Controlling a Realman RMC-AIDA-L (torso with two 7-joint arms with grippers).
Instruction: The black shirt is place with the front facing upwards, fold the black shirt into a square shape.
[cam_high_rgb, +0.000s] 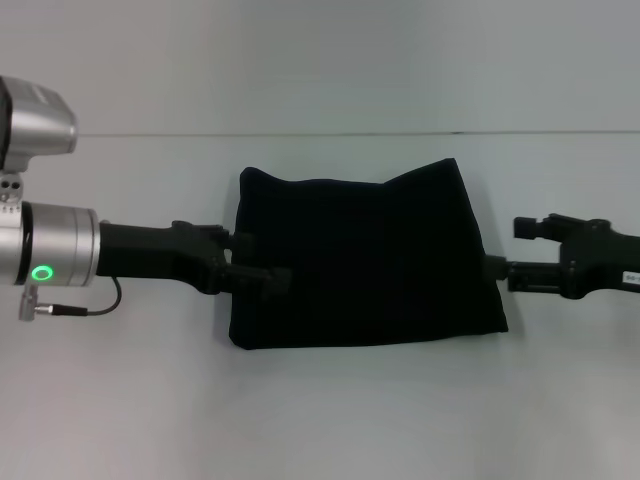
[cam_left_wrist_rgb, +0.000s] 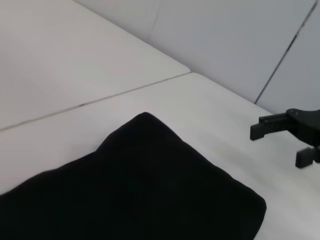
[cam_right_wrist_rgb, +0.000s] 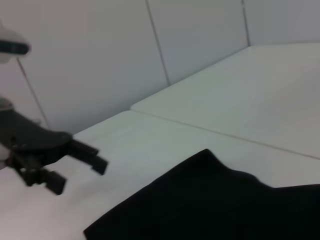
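Observation:
The black shirt (cam_high_rgb: 365, 260) lies folded into a rough rectangle in the middle of the white table, plain black side up, with no lettering showing. Its two far corners stick up slightly. My left gripper (cam_high_rgb: 258, 256) is open at the shirt's left edge and holds nothing; the right wrist view shows this left gripper (cam_right_wrist_rgb: 75, 170) just off the shirt (cam_right_wrist_rgb: 220, 205). My right gripper (cam_high_rgb: 508, 248) is open at the shirt's right edge, also holding nothing. In the left wrist view this right gripper (cam_left_wrist_rgb: 280, 145) stands apart from the shirt (cam_left_wrist_rgb: 140, 190).
The white table (cam_high_rgb: 330, 420) spreads all around the shirt, with a seam line (cam_high_rgb: 300, 134) running across behind it. A pale wall (cam_left_wrist_rgb: 240, 40) rises beyond the table's far edge. A cable (cam_high_rgb: 90, 308) hangs under my left arm.

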